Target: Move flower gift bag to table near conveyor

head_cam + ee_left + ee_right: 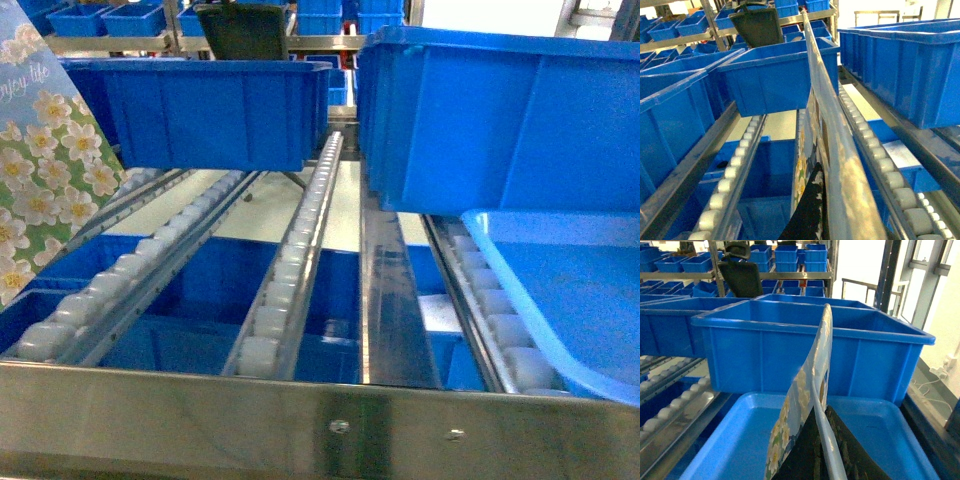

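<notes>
1. One flower gift bag [40,170] at the left edge of the head view.
2. Two big blue bins [200,110] up on the conveyor [300,250].
3. One shallow blue tray [570,300], right side.
4. Four roller tracks showing.

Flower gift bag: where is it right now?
In the head view the flower gift bag is at the far left edge, above the conveyor rollers, beside a blue bin; each wrist view shows a flower-printed bag edge-on, close up.

White-flowered green-and-blue flower gift bag [40,170]; blue bins [205,110]; steel conveyor [300,410], white rollers.
</notes>
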{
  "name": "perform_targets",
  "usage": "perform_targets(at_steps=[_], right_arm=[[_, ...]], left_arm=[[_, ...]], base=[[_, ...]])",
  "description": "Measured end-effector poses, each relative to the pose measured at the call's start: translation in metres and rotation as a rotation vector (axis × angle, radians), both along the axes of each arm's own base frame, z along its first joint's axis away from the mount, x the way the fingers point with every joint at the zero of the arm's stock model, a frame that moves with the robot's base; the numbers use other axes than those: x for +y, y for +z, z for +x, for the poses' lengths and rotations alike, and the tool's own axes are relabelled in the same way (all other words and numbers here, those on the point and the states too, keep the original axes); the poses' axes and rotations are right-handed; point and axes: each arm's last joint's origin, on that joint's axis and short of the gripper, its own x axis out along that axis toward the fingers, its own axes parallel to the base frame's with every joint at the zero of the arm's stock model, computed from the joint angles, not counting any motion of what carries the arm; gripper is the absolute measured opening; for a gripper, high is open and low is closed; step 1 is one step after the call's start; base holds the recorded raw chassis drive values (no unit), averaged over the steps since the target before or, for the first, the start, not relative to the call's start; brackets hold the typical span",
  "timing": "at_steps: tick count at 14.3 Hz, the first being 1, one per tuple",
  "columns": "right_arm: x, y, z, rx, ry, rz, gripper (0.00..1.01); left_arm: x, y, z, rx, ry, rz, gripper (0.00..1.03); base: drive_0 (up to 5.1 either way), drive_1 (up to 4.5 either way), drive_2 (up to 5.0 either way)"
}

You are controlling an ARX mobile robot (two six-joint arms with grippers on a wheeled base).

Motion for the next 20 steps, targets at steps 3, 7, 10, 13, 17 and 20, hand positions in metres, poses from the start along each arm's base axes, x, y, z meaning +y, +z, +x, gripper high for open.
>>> perform_targets(at_steps=[3,7,10,13,17,20], right_arm=[[0.0,0.0,0.0,0.0,0.0,0.0,0.02],[0.0,0.0002,0.0,-0.002,0.0,-0.002,0.02],[0.0,-0.0001,0.0,0.001,0.0,-0.002,0.02],[0.0,0.0001,0.0,-0.001,0.0,-0.003,0.02],[0.0,-0.0003,0.0,0.002,0.0,-0.002,0.02],[0.0,0.0,0.0,-0.001,0.0,-0.002,0.02]], left_arm=[[0.0,0.0001,0.0,-0.001,0.0,-0.001,0.02],[-0.0001,0.0,0.0,0.0,-0.001,0.0,0.02],[0.0,0.0,-0.0001,0.0,0.0,0.0,0.02],[0.0,0.0004,-0.0001,-0.004,0.0,-0.001,0.02],[0.0,0.0003,-0.0002,-0.002,0.0,0.0,0.02],[0.0,0.0002,-0.0002,-0.001,0.0,0.0,0.02]], base=[[-5.0,2.4,2.4],[-4.8,2.56,2.6],[-4.9,2.43,2.4],[-4.9,2.46,2.5],[-4.9,2.47,2.5],[-5.0,2.31,2.3]])
